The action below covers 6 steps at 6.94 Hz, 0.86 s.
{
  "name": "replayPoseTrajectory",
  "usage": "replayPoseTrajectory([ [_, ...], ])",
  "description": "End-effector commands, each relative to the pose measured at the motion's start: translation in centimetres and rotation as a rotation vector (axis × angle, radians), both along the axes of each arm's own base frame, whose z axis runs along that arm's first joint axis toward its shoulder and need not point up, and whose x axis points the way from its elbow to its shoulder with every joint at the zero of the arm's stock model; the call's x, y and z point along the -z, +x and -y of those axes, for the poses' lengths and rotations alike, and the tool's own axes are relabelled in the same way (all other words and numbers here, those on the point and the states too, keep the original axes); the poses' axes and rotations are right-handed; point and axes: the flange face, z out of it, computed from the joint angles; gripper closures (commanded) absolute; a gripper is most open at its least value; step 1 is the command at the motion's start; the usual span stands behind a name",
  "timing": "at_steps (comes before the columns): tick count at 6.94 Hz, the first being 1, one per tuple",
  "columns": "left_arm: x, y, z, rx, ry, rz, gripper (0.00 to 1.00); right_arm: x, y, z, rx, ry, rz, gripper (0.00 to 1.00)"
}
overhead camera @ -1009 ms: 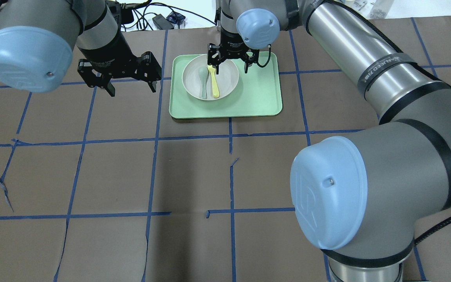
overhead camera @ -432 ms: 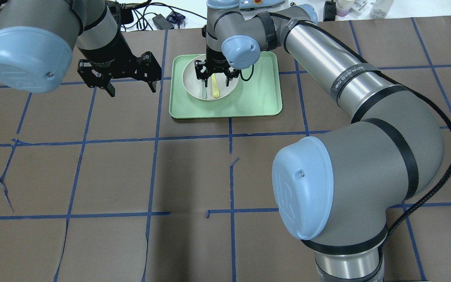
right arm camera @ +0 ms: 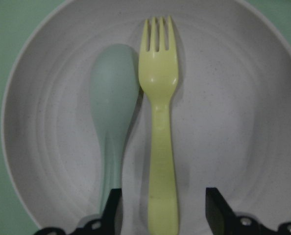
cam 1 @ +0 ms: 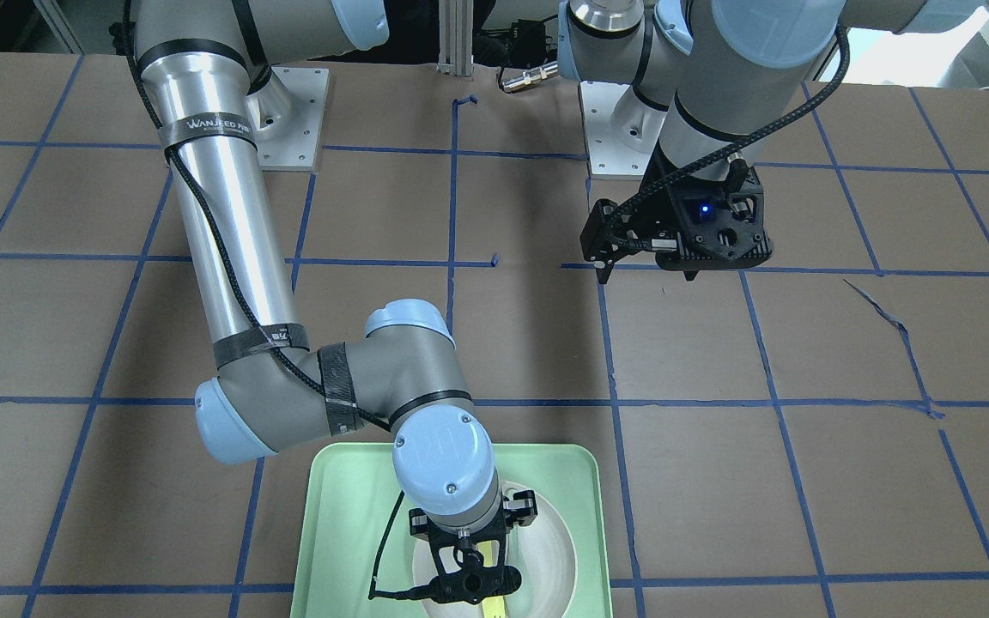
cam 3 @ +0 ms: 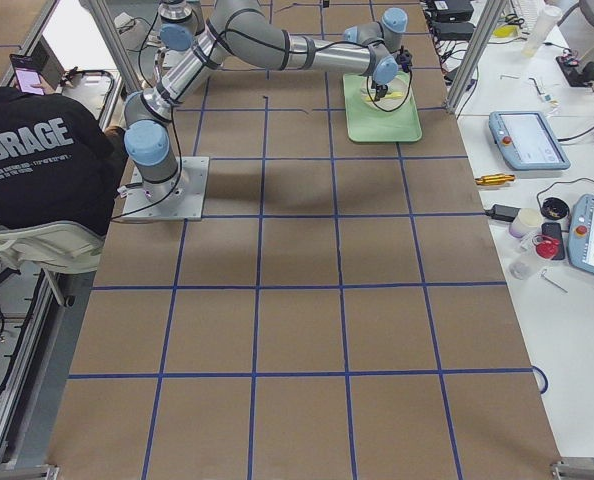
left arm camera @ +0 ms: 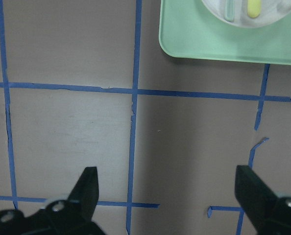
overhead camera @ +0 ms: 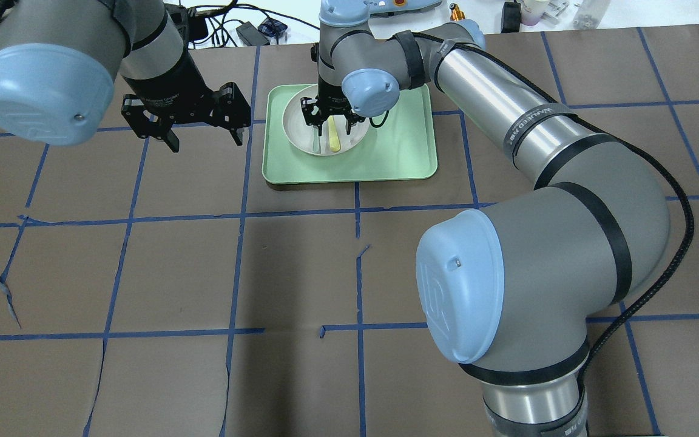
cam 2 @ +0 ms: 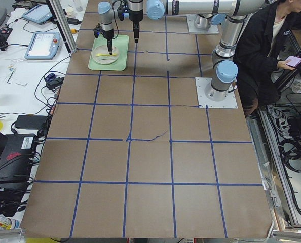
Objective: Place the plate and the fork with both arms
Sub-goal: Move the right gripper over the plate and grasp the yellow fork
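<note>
1. The mint-green tray (overhead camera: 398,152) sits near the worktop's (overhead camera: 295,273) edge opposite the robot's bases, roughly level with the gap between the two arms.
2. The white plate (right arm camera: 233,98) lies in the tray's half nearer the robot's left, with the tray's other half bare.
3. The pale-yellow fork (right arm camera: 162,147) lies flat in the plate. Its tines point away from the robot and its handle points toward it.
4. A pale grey-green spoon (right arm camera: 113,107) lies just beside the fork on the robot's left, parallel to it, bowl end at the same end as the tines.
5. The right gripper (overhead camera: 332,123) hangs low over the plate, pointing down. Its fingers are spread wide on either side of the fork's handle, and one is over the spoon's handle end. No contact with the fork shows.
6. The left gripper (overhead camera: 206,141) hovers over bare brown paper off the tray's left side, fingers spread wide and holding nothing.
7. A black band on the right arm's silver tube reads "WANJEED"; the smaller print after it is too small to read.
8. Blue tape lines divide the brown worktop into squares.
</note>
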Motion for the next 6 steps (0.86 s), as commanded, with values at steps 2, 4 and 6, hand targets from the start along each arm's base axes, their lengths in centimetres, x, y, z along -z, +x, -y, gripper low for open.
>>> replayPoseTrajectory([
  [2,0.2,0.0,0.0,0.000,0.003,-0.001,0.00,1.1,-0.2,-0.3,0.000,0.010,-0.018,0.53],
  [4,0.2,0.0,0.0,-0.002,0.004,-0.001,0.00,1.5,-0.2,-0.3,0.003,0.003,-0.014,0.59],
  [6,0.3,0.0,0.1,-0.002,0.006,-0.001,0.00,1.5,-0.2,-0.4,0.009,0.005,-0.013,0.59],
])
